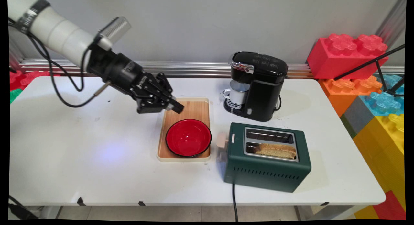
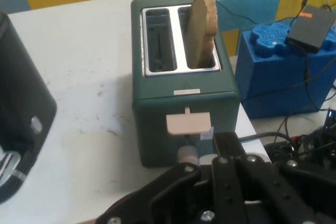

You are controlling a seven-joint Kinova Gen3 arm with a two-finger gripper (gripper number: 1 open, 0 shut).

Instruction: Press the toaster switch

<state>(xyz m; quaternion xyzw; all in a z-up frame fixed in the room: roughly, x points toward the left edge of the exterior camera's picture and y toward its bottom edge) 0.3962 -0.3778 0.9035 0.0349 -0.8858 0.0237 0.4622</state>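
Observation:
My black gripper (image 1: 178, 107) hangs shut and empty above the far left part of a wooden tray (image 1: 194, 110), pointing down to the right. A red bowl (image 1: 188, 138) sits on the tray's near half, just below and in front of the fingertips. To the right stands a green toaster (image 1: 266, 160) with a slice of bread (image 1: 276, 150) in its near slot. In the hand view the gripper (image 2: 226, 141) faces the toaster (image 2: 181, 100) end-on, in line with its beige lever (image 2: 188, 123) and the knob (image 2: 188, 155) below it; the bread (image 2: 202, 27) stands upright in the right slot.
A black coffee maker (image 1: 258, 85) with a white mug (image 1: 236, 94) under its spout stands behind the toaster. Large toy bricks (image 1: 372, 89) are stacked off the table's right end. The toaster's cable (image 1: 234, 202) drops over the near edge.

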